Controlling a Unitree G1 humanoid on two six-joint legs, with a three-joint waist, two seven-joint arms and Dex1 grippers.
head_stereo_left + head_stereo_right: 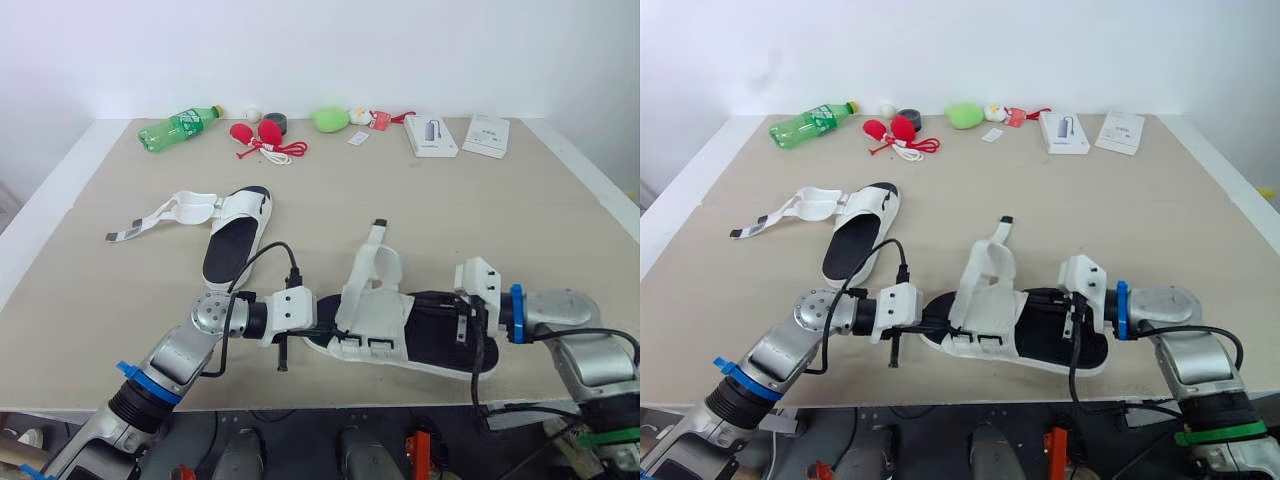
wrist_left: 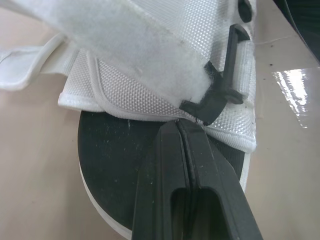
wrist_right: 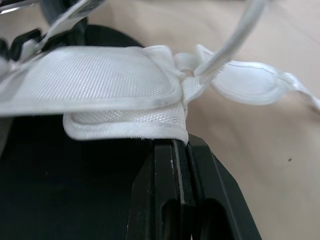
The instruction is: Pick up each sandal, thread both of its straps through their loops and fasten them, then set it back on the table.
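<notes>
Closed tight at toe and heel of the black-soled white mesh sandal (image 1: 375, 318), the left gripper (image 2: 178, 126) and right gripper (image 3: 175, 144) likely must open to pinch its upright white strap (image 1: 378, 262).

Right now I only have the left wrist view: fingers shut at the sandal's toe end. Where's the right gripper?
Observer: The right gripper comes in from the heel side over the black insole, with its tips at the rear edge of the near sandal upper.
Operator: Other sandal?
Observer: The second sandal lies flat farther back on the table, toward the robot's left, with its open strap trailing sideways.
Operator: Near one's straps?
Observer: An upright strap rises free above the upper.
</notes>
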